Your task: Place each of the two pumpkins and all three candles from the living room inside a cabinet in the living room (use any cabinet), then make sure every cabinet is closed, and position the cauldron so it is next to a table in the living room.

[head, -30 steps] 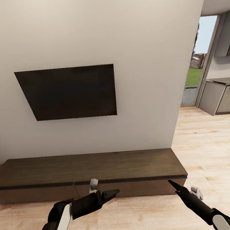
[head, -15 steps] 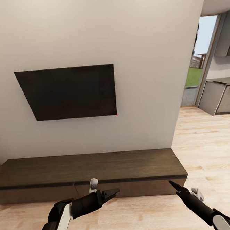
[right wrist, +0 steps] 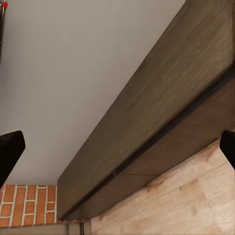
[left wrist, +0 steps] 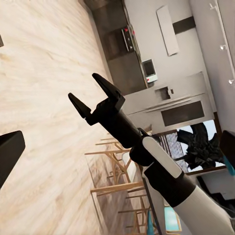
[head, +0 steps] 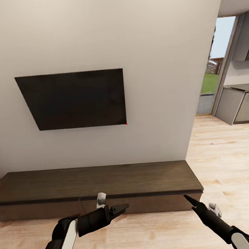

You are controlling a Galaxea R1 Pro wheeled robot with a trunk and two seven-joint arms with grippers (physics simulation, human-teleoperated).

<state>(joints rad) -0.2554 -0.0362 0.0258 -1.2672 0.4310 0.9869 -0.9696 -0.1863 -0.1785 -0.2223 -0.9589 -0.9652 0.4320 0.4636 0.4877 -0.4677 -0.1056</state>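
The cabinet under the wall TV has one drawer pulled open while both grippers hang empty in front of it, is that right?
Not quite. The cabinet is fully shut: in the head view its drawer fronts sit flush, and the right wrist view shows the same unbroken front. The rest holds: it sits under the wall TV, and the left gripper and right gripper are both empty in front of it.

Matt dark wood-grain cabinet [head: 95, 181]; pale plank floor [head: 225, 157].

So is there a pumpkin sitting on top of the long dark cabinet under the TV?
No, in the head view the top of the cabinet under the TV is bare wood from end to end.
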